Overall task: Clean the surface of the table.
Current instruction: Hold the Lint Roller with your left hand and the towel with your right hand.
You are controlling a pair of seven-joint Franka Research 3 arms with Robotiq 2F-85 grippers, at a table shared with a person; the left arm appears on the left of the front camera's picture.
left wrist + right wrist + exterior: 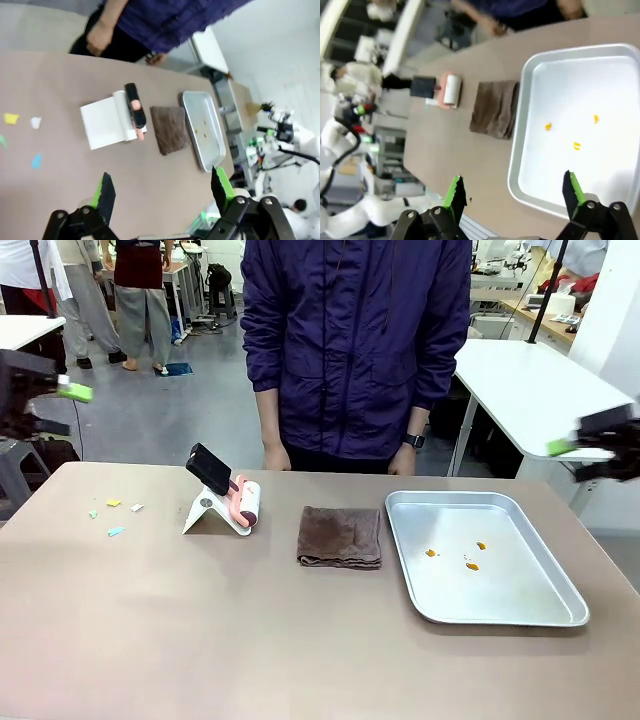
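Observation:
The brownish table [200, 640] carries several small coloured paper scraps [113, 503] at its far left. A lint roller [246, 503] with a black handle rests on a white stand near the middle. A folded brown cloth [341, 536] lies right of it. My left gripper [50, 390] hovers open off the table's left end, and my right gripper [590, 445] hovers open off the right end. The left wrist view shows its green-padded fingers [106, 191] wide apart above the table [65, 170], scraps [11, 118], roller [135, 106] and cloth [170, 129]. The right wrist view shows spread fingers [455, 192] with the cloth [494, 109] ahead.
A shallow silver tray [530, 612] with three small orange bits [470, 565] sits on the table's right side. A person in a dark blue jacket [355, 340] stands at the far edge with hands hanging. White tables stand behind.

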